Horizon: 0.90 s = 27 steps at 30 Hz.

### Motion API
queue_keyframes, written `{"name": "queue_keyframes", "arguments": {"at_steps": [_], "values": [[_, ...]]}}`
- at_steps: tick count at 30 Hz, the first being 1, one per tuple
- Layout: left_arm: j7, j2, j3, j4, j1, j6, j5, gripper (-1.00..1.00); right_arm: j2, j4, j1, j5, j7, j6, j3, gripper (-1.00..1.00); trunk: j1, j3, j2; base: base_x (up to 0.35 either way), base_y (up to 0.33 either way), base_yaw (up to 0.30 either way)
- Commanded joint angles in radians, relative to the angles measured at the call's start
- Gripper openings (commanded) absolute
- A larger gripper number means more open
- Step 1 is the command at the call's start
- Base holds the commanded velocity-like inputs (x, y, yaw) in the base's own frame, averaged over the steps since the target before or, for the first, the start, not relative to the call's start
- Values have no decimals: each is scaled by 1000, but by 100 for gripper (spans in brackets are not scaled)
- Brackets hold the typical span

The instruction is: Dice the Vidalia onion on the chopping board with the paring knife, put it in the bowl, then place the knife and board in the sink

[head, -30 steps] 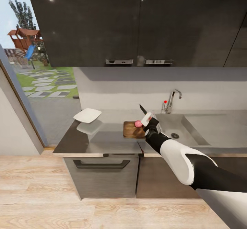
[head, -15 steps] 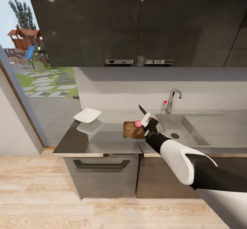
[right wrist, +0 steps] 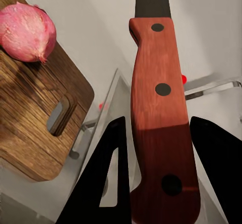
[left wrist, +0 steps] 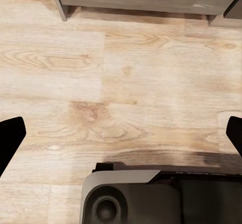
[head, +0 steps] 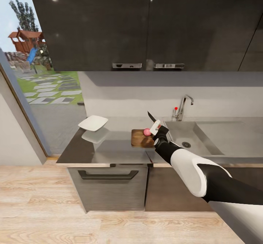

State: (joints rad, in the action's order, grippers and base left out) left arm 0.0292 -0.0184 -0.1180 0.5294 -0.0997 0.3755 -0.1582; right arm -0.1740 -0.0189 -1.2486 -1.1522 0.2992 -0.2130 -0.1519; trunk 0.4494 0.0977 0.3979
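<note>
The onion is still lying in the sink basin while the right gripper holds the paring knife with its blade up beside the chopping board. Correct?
Not quite. The onion is not in the sink; it sits on the chopping board, as the head and right wrist views both show. The rest stands: the right gripper holds the paring knife with its blade up beside the board.

Pink onion [head: 147, 131] on dark chopping board [head: 140, 138], red-handled paring knife [right wrist: 162, 113] raised beside it
</note>
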Motion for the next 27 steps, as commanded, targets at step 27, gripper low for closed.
{"name": "queue_keyframes", "arguments": {"at_steps": [27], "values": [[3,-2,-8,1,0,2,-11,100,-1,1,25,-11,-75,-4,-8,-100,1,2,2,67,22,0]]}}
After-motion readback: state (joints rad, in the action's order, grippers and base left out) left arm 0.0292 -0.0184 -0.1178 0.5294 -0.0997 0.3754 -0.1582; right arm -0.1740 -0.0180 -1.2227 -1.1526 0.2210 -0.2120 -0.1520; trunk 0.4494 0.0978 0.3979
